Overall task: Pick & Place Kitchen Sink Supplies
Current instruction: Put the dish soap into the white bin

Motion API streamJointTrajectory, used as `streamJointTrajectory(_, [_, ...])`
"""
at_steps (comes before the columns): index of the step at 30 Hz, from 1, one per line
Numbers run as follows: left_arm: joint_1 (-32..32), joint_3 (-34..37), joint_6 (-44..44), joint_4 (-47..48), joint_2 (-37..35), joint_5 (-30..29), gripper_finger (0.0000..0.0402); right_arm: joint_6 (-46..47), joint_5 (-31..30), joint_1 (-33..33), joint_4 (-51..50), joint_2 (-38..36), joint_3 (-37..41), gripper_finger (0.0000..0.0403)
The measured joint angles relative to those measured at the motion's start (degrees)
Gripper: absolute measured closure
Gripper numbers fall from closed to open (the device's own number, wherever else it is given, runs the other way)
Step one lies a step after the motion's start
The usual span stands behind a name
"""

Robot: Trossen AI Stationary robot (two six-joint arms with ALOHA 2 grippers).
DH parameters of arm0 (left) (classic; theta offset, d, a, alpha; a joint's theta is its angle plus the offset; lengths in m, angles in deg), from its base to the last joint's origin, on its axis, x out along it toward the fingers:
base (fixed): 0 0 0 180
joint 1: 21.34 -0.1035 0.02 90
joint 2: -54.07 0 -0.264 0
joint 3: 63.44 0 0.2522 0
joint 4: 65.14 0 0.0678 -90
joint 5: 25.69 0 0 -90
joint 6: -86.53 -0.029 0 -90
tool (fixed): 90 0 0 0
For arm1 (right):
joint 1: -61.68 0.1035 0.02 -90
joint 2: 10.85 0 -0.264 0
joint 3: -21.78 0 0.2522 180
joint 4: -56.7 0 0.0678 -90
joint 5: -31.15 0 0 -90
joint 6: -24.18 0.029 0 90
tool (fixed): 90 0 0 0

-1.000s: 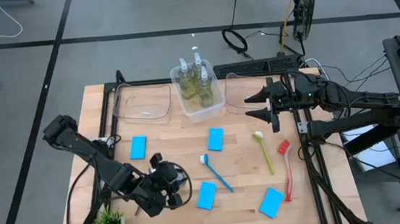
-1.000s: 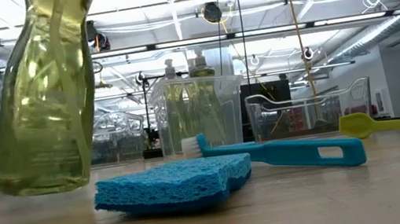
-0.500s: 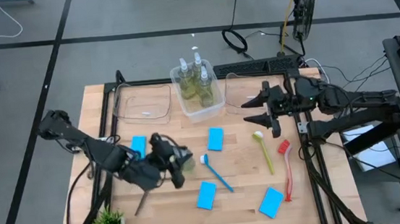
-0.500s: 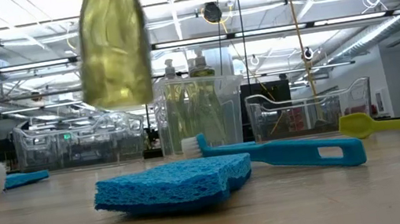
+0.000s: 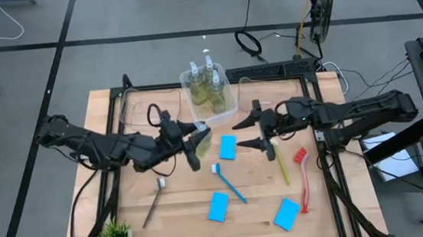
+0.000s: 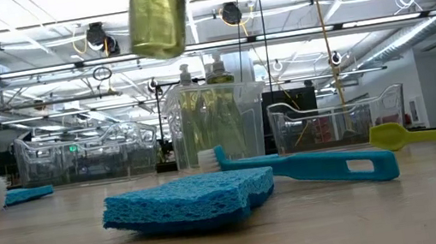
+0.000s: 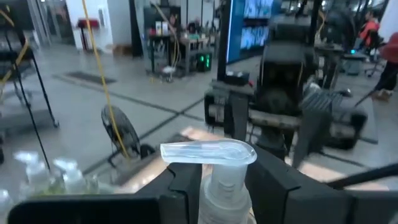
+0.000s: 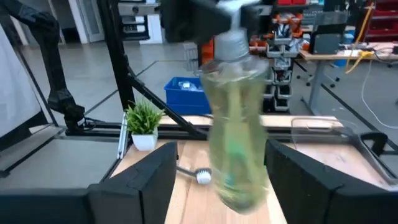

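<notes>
Yellow-green soap fills the bottle (image 5: 201, 139) that our left gripper (image 5: 190, 142) carries clear of the table, its fingers clamped on the neck just under the white pump (image 7: 208, 152); in the low view the bottle hangs high above the wood with nothing under it. We judge this the carry step: the bottle sits just at 7 o'clock of the middle bin (image 5: 210, 98), where three more bottles (image 5: 207, 83) already stand, so that bin looks like its home. Our right gripper (image 5: 258, 133) hangs near the table's centre with its fingers spread apart and empty, pointing toward the bottle from the 3 o'clock side, and the right wrist view sees the bottle close ahead. From that we cannot tell whether a handover is meant or whether the right arm is only on its way to the yellow brush (image 5: 280, 161) below it. Next, we think, the left arm needs to bring the bottle toward 12 o'clock over the bin's rim, keep it upright, and lower it into the free corner without knocking the others. Left on the wood are four sponges (image 5: 228, 147), the blue brush (image 5: 229, 182), the red brush (image 5: 303, 179) and the grey brush (image 5: 154, 204).
</notes>
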Motion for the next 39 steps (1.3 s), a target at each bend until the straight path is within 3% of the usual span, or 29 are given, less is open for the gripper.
streamJointTrajectory(9, [-3.4, 0.0, -1.4, -4.1, 0.0, 1.7, 0.0277, 0.6, -0.6, -0.1, 6.2, 4.8, 0.0, 0.009])
streamJointTrajectory(16, [-4.8, 0.0, -5.0, -9.7, 0.1, 5.8, 0.0301, 0.2, -7.7, -0.6, 12.1, 8.3, 0.0, 0.0058])
streamJointTrajectory(25, [-6.5, 0.0, -5.7, -12.2, 0.2, 8.1, 0.0285, 0.4, -7.7, -1.2, 23.6, 13.2, -0.4, 0.0047])
streamJointTrajectory(30, [-8.2, 0.0, -5.2, -14.1, 0.3, 13.2, 0.0302, 1.2, -7.6, -1.4, 22.4, 18.0, -5.3, 0.0047])
streamJointTrajectory(39, [-8.9, 0.0, -4.1, -13.9, 0.3, 14.5, 0.0283, -1.7, -6.0, -1.3, 14.2, 21.7, -13.9, 0.0049])
